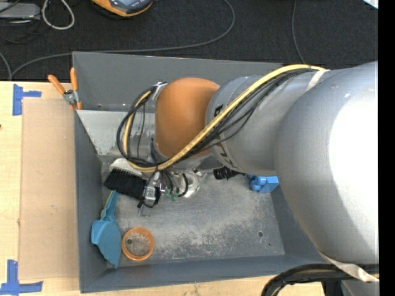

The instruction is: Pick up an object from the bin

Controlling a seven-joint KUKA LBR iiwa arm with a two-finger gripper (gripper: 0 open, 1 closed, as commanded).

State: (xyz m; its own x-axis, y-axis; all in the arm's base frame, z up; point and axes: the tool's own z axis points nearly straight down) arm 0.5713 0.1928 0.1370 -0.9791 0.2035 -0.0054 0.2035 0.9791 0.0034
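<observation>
With the gripper (150,194) low at the right end of the black brush (125,182) near the grey bin's (86,184) left wall, its state impossible to tell, it risks shoving the brush aside rather than catching it.

Silver-grey arm (321,159), its links broad, rounded and glossy, ends in a wrist capped by a smooth orange dome-shaped cover (182,116). Black cables (123,131) loop out at the cover's 9 o'clock side; a yellow cable (296,68) runs along the casing beside more black ones.
</observation>
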